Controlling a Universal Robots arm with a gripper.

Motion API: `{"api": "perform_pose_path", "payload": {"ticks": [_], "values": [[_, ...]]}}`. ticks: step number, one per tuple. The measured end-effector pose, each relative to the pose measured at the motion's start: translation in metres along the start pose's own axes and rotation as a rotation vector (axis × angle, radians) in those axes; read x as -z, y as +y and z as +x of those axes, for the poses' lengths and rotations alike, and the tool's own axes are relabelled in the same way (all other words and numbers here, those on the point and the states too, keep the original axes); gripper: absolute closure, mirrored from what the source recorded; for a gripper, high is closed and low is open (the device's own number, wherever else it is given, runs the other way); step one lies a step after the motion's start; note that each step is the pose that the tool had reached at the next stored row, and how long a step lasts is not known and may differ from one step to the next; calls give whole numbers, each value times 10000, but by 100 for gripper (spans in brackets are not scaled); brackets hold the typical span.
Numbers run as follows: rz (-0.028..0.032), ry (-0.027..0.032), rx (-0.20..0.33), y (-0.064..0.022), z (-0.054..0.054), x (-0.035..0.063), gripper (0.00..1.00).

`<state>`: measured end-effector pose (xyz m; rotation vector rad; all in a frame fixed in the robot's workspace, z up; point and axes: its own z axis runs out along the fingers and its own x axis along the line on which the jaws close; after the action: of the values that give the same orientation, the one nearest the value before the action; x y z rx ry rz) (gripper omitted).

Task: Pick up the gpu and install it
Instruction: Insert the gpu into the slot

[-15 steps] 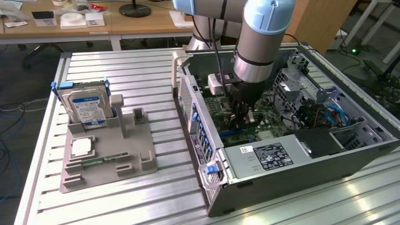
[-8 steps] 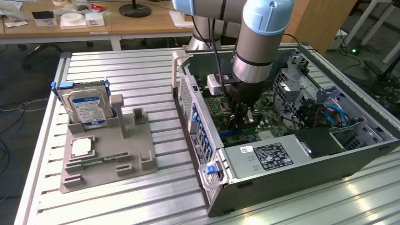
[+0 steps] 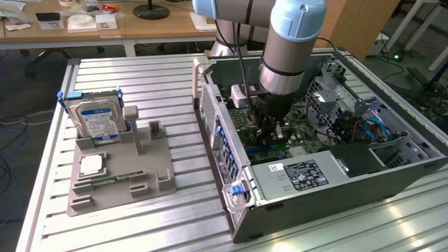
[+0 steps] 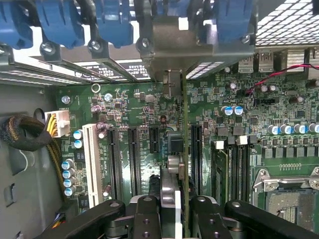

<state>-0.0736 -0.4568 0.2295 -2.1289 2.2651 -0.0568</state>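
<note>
Open computer case (image 3: 308,173) lying on its side on the slatted tabletop (image 3: 140,79), toward the exterior view's right; grey parts holder (image 3: 123,168) with the silver hard drive (image 3: 98,121) well apart, toward that view's left

Arm reaching straight down into the case, gripper (image 3: 269,128) low over the green motherboard (image 4: 149,114)

In the wrist view, jaws partly closed and clamped on the gpu (image 4: 172,179), card held edge-on between the two black fingers (image 4: 144,219), so directly in the jaws rather than off to any side. Long axis of the card running away from the jaws toward the rear wall of the case, in line with the row of black expansion slots (image 4: 133,154) and toward the slot openings with blue latches (image 4: 112,20)

Card standing upright, thin edge down, apparently over or just entering a slot between the neighbouring black ones; actual contact hidden by the card itself, so seated or merely hovering cannot be told

Judged from this, card already picked up and brought to the board, install step in hand
</note>
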Motion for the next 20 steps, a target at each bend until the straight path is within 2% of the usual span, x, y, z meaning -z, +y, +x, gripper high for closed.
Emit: {"api": "perform_pose_path", "payload": {"ticks": [8, 20], "values": [[0, -2, 0, 4, 0, -76, 72], [0, -1, 1, 15, 1, -83, 72]]}}
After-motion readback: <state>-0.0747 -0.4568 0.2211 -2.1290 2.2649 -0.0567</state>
